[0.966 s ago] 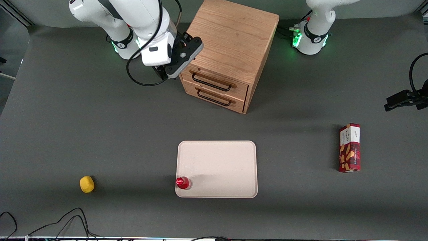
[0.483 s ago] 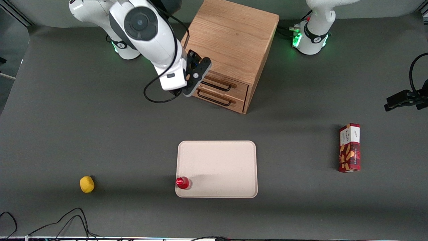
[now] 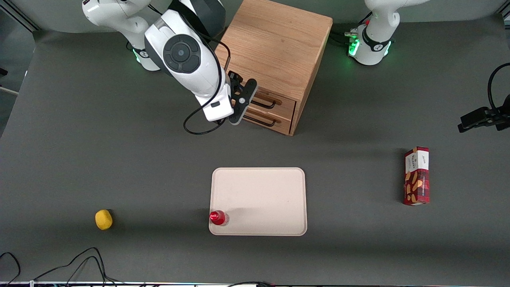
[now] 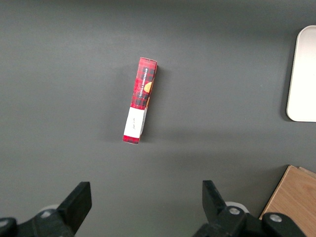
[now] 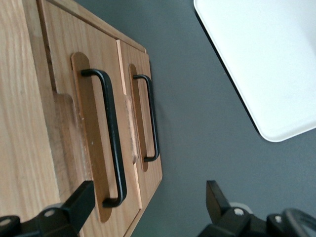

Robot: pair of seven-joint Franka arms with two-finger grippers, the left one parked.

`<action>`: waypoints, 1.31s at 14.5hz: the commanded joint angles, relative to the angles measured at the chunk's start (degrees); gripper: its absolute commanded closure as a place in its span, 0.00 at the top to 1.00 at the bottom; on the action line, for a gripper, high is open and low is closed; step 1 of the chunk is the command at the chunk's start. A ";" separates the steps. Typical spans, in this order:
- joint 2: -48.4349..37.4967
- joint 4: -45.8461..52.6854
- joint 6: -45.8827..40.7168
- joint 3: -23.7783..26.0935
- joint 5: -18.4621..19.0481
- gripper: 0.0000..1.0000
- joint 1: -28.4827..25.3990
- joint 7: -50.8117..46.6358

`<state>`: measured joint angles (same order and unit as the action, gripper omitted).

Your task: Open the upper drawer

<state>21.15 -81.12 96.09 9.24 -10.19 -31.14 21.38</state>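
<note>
The light oak cabinet (image 3: 279, 44) stands at the table's back, its two drawer fronts turned toward the front camera. The upper drawer (image 3: 279, 100) looks shut; its thin black handle (image 3: 266, 105) is partly covered by my arm. My right gripper (image 3: 239, 104) hangs in front of the drawer fronts, at their working-arm end. In the right wrist view the upper drawer (image 5: 59, 59) and its handle (image 5: 112, 133) lie next to the lower drawer's handle (image 5: 150, 118). My gripper (image 5: 148, 200) is open and empty, with one finger (image 5: 81, 200) over the upper drawer's front near the handle's end.
A cream tray (image 3: 259, 191) lies nearer the front camera, with a red-capped bottle (image 3: 218, 217) on its corner; the tray also shows in the right wrist view (image 5: 266, 64). A yellow fruit (image 3: 103, 219) lies toward the working arm's end, a red snack box (image 3: 416, 175) toward the parked arm's. Cables (image 3: 79, 261) trail at the front edge.
My right arm has swung from beside the cabinet's working-arm side to in front of the drawers, nearer the front camera. The drawers have not moved.
</note>
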 commanded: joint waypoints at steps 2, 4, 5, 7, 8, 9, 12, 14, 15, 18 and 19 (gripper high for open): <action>2.93 1.40 1.82 0.08 -1.07 1.00 -1.37 1.48; 3.46 1.14 2.34 0.08 -0.98 1.00 -1.64 2.96; 3.46 0.97 2.35 0.08 -0.98 1.00 -1.64 3.58; 3.55 -0.17 2.43 0.08 -0.98 1.00 -1.64 3.76; 3.55 -0.44 2.43 0.08 -0.98 1.00 -1.73 4.20; 3.64 -0.53 2.43 0.08 -1.06 1.00 -1.99 4.29; 3.64 -1.14 2.43 0.25 -1.15 1.00 -2.61 4.38; 4.07 -1.23 2.43 0.96 -1.15 1.00 -2.52 4.38; 4.34 -1.32 2.52 0.96 -1.06 1.00 -2.52 4.64; 5.31 -1.41 4.01 0.96 -0.98 1.00 -2.52 4.73; 5.74 -1.41 4.28 0.96 -0.98 1.00 -2.52 4.73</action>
<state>26.00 -82.58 99.14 10.38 -10.20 -33.53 24.50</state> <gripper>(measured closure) 0.000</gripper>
